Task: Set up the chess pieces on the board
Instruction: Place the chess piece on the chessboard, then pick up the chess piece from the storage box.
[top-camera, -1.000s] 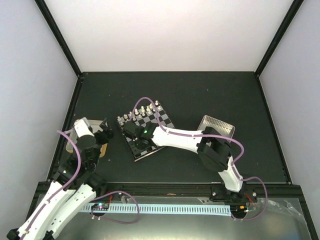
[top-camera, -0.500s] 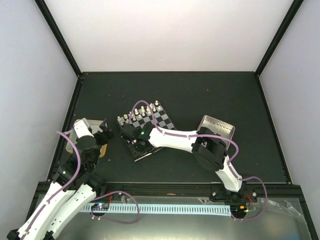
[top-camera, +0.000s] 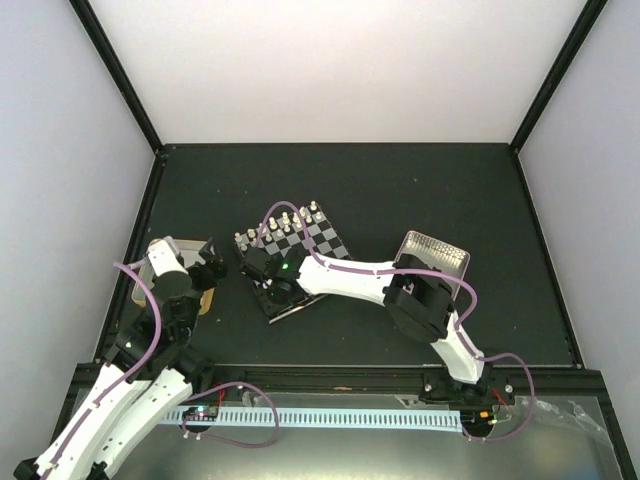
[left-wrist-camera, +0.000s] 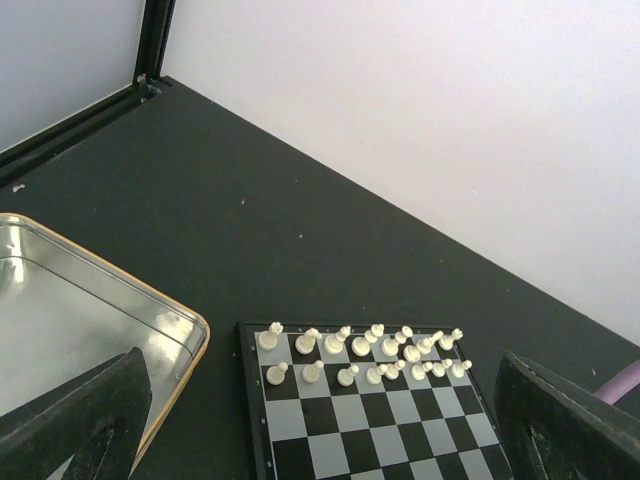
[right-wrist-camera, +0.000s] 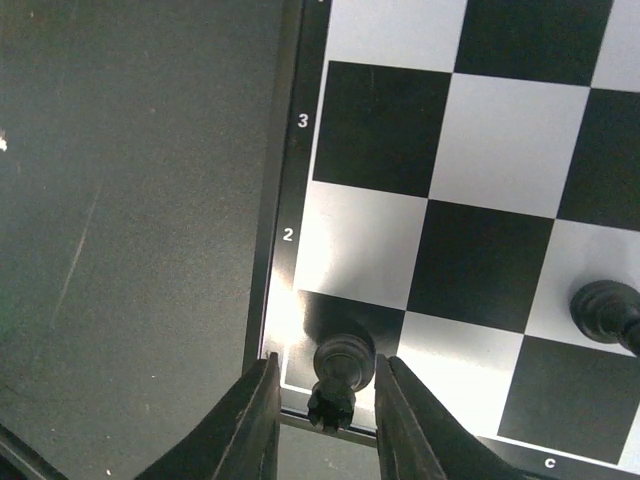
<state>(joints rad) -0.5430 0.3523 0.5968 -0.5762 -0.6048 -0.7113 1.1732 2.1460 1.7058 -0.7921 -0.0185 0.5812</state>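
2 trays: tan-rimmed tray (left-wrist-camera: 192, 328) left of the board (top-camera: 325, 238), pink-rimmed tray (top-camera: 445, 252) right of it, all on the dark table (top-camera: 400, 190).
Board: lies at an angle to the table edges.
White pieces (left-wrist-camera: 362, 345): 2 rows along the board's far edge.
Right gripper (right-wrist-camera: 325, 420): low over the board's near-left corner; jaws narrowly parted around 1 black piece, with a gap between the piece and 1 finger, so nothing is clamped.
Black piece (right-wrist-camera: 343, 362): upright on the dark corner square, below rim marks 2 and 3.
Other black piece (right-wrist-camera: 604, 308): farther along the near edge, clear of the fingers.
Left gripper (top-camera: 208, 262): above the tan-rimmed tray, jaws spread wide, fingers (left-wrist-camera: 75, 425) holding nothing.
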